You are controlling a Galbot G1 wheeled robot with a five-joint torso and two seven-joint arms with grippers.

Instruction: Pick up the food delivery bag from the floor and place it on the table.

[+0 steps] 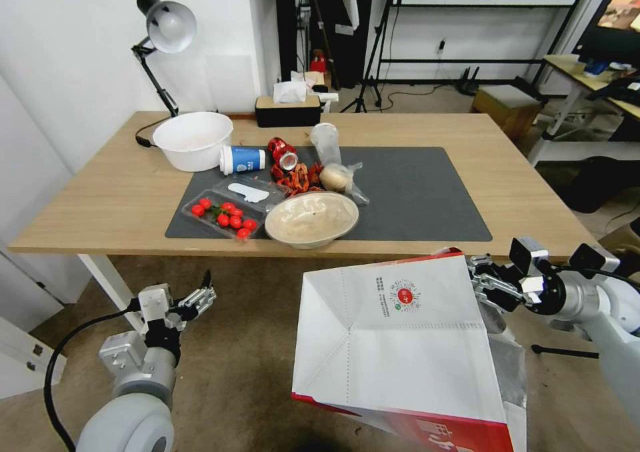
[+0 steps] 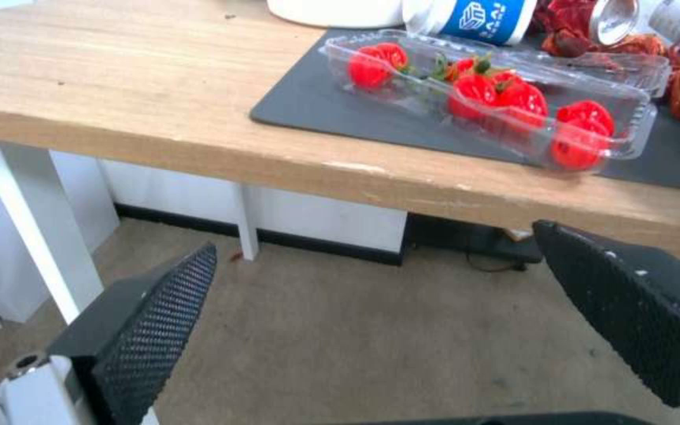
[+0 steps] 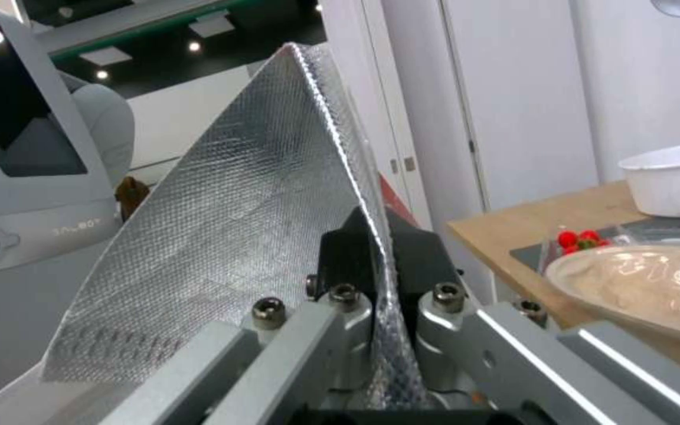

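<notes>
The food delivery bag (image 1: 400, 339), white with a red band and a small round red logo, hangs tilted in the air just in front of the table's near edge. My right gripper (image 1: 481, 277) is shut on its upper right rim; in the right wrist view the silver foil lining (image 3: 230, 224) is pinched between the black fingers (image 3: 415, 260). The table (image 1: 100, 199) has a light-wood top with a dark grey mat (image 1: 427, 192). My left gripper (image 1: 202, 294) hangs open below the table's front left edge, above the floor (image 1: 233, 359), with nothing between its pads (image 2: 159, 330).
The mat's left half holds a tray of tomatoes (image 1: 223, 215), a beige bowl (image 1: 311, 219), a blue-labelled cup (image 1: 243, 160), a red can (image 1: 283, 153) and red crayfish (image 1: 298, 177). A white bowl (image 1: 193, 139), lamp (image 1: 163, 32) and tissue box (image 1: 288, 109) stand behind.
</notes>
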